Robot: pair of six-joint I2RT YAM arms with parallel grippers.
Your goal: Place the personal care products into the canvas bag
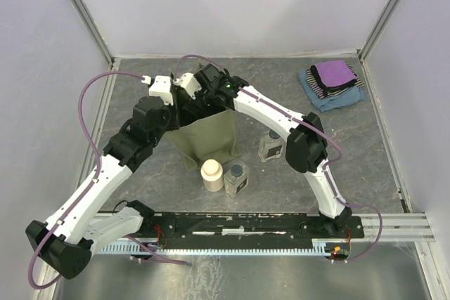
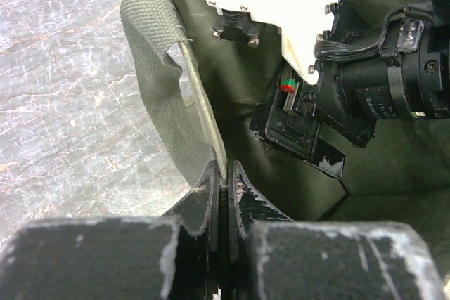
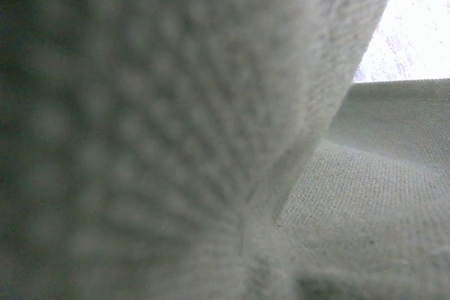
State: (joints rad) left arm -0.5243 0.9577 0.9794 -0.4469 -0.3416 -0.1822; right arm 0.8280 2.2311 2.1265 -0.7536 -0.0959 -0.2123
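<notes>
The olive canvas bag (image 1: 211,142) stands upright mid-table. My left gripper (image 1: 180,112) is shut on the bag's near-left rim (image 2: 226,173), beside a handle (image 2: 151,33). My right gripper (image 1: 202,102) reaches down into the open bag; its black body shows in the left wrist view (image 2: 299,131). The right wrist view is filled with blurred canvas (image 3: 211,124), and its fingers are hidden. Two clear glass bottles with dark caps stand on the table, one (image 1: 271,147) right of the bag and one (image 1: 237,179) in front. The cream jar (image 1: 211,175) stands beside the front one. A third bottle is not in view.
Folded blue, striped and purple cloths (image 1: 330,82) lie at the back right. Metal frame rails run along the table's left (image 1: 105,103) and right (image 1: 390,145) edges, with grey walls around.
</notes>
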